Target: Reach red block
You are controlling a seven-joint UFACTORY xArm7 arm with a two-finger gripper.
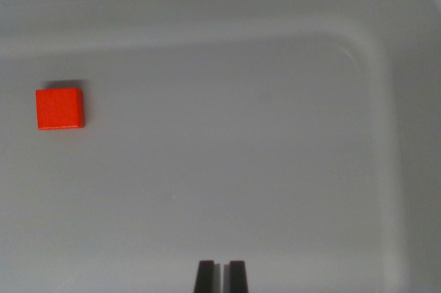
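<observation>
Your red block [60, 108] sits at the left of the frame, far up-left from your claw [221, 276], which is clenched and holds nothing.

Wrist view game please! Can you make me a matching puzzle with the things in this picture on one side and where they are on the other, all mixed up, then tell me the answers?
Things:
1. red block
2. gripper
3. tub's raised rim

Places:
A. bottom middle of the picture
B. along the wrist view's right edge
C. on the tub floor, far toward the wrist view's left

Right pairs: 1-C, 2-A, 3-B.
</observation>
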